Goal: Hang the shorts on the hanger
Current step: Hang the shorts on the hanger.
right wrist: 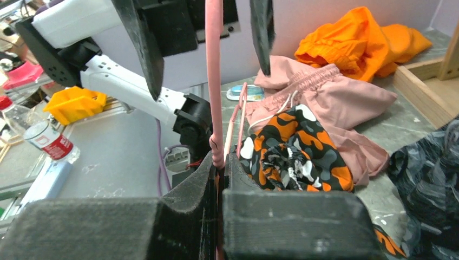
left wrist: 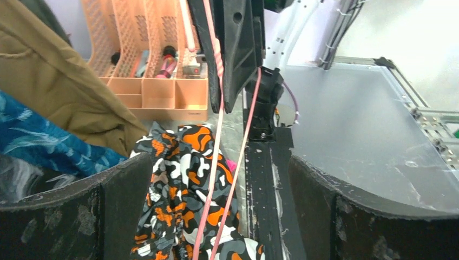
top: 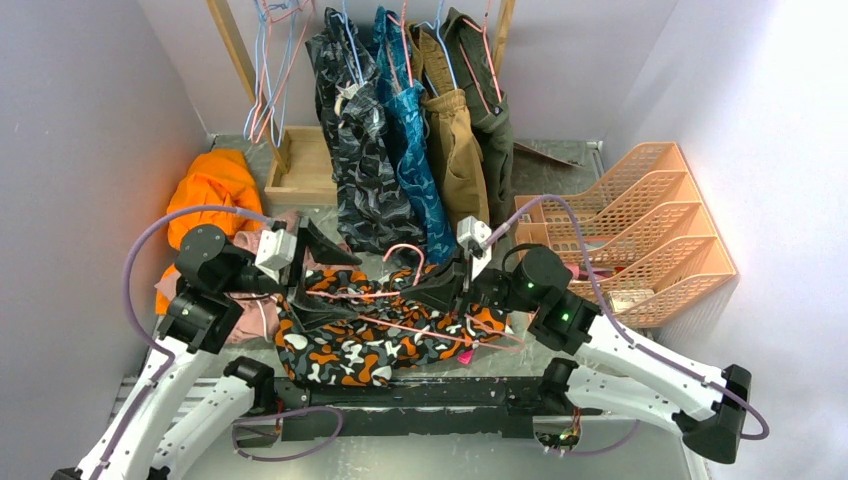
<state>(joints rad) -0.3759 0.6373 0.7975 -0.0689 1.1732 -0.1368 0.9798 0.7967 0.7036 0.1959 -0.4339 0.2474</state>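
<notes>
The shorts [top: 380,345], in an orange, black, white and grey blotch print, lie bunched on the table between the two arms. The thin pink hanger [top: 400,322] is held in the air well above them, with its hook toward the back. My right gripper [top: 447,285] is shut on the hanger's wire [right wrist: 215,108], which comes up from between its closed fingers [right wrist: 189,189]. My left gripper [top: 325,280] stands open just left of the hanger, and its fingers [left wrist: 76,216] straddle both pink wires [left wrist: 208,200] without touching them.
Several garments [top: 400,130] hang from a rack at the back, beside light-blue hangers [top: 270,60] and a wooden tray [top: 300,165]. An orange garment [top: 210,190] and plain pink shorts [right wrist: 330,103] lie at the left. A peach file organizer [top: 640,230] stands at the right.
</notes>
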